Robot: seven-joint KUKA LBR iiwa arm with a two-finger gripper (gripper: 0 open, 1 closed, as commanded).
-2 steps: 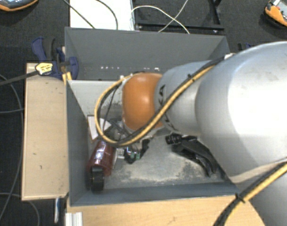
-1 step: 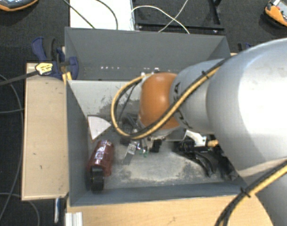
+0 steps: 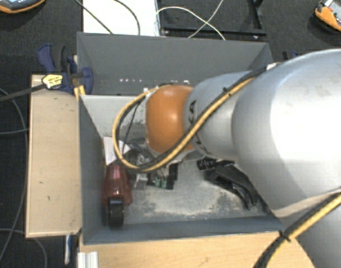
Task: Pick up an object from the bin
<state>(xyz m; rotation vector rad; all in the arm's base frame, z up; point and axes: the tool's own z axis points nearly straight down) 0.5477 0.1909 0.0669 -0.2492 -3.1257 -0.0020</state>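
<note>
One silver arm (image 3: pixel 282 138) reaches across the grey metal bin (image 3: pixel 170 66), its orange wrist cover (image 3: pixel 165 121) (a yellow cable (image 3: pixel 119 128) looped round it) hiding most of the gripper (image 3: pixel 159 178), so we cannot tell whether it is parted or closed. It hangs low between a black curved piece (image 3: pixel 232 183) and, nearer, a dark red block with a black end (image 3: pixel 114 191) by the view's left wall, which we judge the likelier pick.

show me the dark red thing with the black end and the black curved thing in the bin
dark red thing (image 3: pixel 115 184): camera view, on its red body, just above the black end.
black curved thing (image 3: pixel 233 181): camera view, on the middle of its curved length.
</note>
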